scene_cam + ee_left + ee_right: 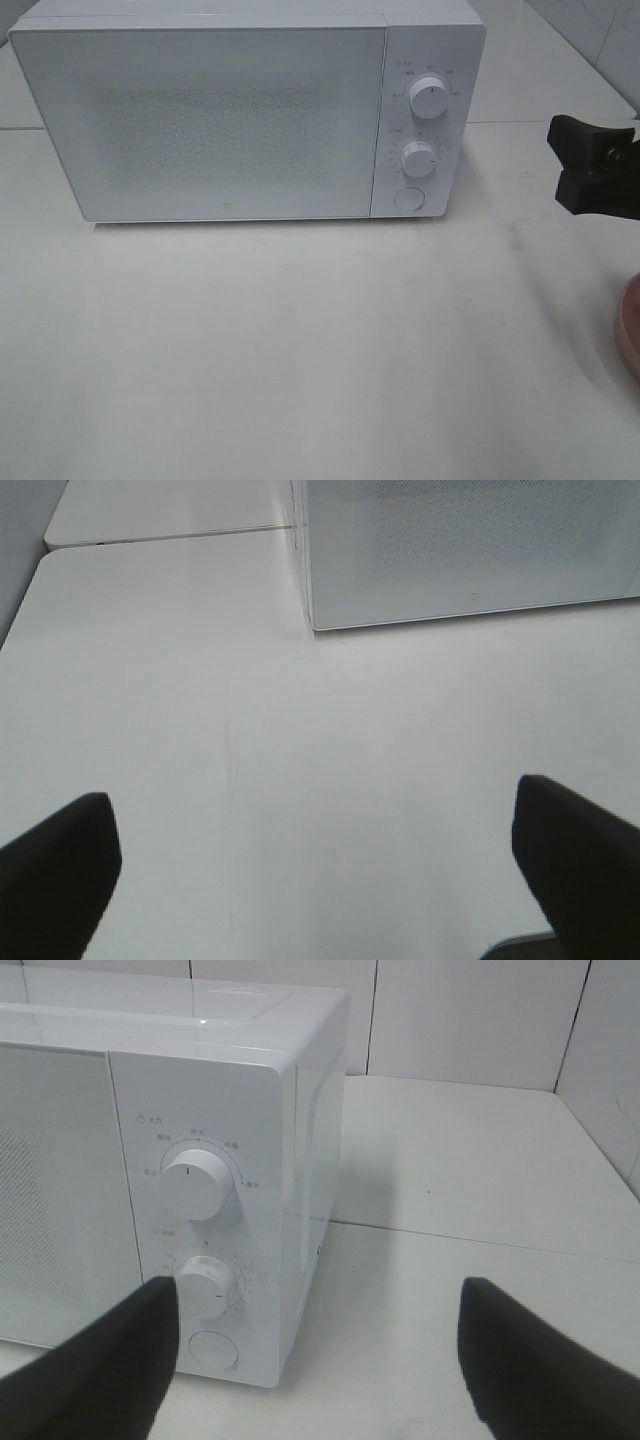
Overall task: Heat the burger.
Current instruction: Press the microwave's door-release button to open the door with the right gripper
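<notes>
The burger is out of view in all three views. A white microwave (220, 120) stands at the back of the table with its door shut; it also shows in the left wrist view (460, 550) and the right wrist view (150, 1160). My right gripper (572, 165) hovers open and empty at the right edge, to the right of the microwave's control panel. In its own view the right gripper (310, 1360) faces the panel's corner. My left gripper (315, 870) is open over bare table in front of the microwave's left corner, with nothing between its fingers.
The panel carries an upper knob (428, 100), a lower knob (418, 159) and a round button (407, 198). The rim of a round pink plate (630, 325) shows at the right edge. The white table (300, 350) stretches in front of the microwave.
</notes>
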Controlling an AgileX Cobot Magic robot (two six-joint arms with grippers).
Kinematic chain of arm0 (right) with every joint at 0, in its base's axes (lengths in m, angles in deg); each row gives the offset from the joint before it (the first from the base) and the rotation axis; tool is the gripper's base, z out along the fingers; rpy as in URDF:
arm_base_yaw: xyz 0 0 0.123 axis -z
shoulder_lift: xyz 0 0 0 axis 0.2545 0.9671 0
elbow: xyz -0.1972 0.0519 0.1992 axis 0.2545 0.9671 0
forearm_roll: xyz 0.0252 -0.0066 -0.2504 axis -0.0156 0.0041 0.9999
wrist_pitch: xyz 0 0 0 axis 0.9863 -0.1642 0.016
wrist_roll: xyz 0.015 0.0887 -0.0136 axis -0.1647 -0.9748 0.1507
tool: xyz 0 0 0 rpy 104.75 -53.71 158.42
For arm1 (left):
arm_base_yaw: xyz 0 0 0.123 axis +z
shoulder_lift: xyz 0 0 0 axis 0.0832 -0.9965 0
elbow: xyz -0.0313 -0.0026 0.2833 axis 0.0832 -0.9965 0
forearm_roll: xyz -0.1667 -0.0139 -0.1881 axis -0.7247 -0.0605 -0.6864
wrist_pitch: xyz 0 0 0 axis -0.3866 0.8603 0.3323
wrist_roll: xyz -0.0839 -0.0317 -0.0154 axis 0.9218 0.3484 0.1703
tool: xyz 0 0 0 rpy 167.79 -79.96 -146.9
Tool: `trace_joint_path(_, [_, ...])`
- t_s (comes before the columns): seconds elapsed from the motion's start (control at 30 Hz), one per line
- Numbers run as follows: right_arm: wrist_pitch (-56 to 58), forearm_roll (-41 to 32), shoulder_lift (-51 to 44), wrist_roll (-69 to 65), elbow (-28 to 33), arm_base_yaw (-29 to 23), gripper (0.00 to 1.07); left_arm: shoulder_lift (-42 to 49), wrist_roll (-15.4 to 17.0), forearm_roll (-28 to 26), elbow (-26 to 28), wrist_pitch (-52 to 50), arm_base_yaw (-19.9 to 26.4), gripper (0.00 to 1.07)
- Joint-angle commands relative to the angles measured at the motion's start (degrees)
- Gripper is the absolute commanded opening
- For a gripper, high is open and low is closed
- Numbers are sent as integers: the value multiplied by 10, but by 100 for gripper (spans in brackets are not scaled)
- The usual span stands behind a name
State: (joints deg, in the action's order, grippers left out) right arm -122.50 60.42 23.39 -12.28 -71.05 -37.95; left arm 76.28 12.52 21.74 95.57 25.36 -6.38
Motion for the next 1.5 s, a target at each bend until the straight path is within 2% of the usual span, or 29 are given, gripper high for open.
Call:
trace_joint_path(0.03, [-34, -22, 30, 31, 1, -21, 75, 8, 1, -2, -2, -5, -3, 100])
trace_joint_path(0.2, [-97, -30, 96, 30, 1, -65, 75, 8, 1, -2, -2, -5, -3, 100])
trace_joint_path(0.4, [-191, -125, 174, 30, 0, -128, 75, 8, 1, -2, -2, -5, -3, 100])
trace_joint_path(0.57, [-240, -159, 225, 23, -1, -161, 75, 8, 1, -2, -2, -5, -3, 100])
trace_joint_path(0.8, [-266, -156, 301, -39, -1, -163, 75, 8, 1, -2, -2, -5, -3, 100])
trace_joint_path(1.17, [-281, -156, 354, -68, -9, -163, 75, 8, 1, -2, -2, -5, -3, 100])
trace_joint_path(1.5, [-285, -155, 422, -73, -72, -163, 75, 8, 1, -2, -2, -5, -3, 100])
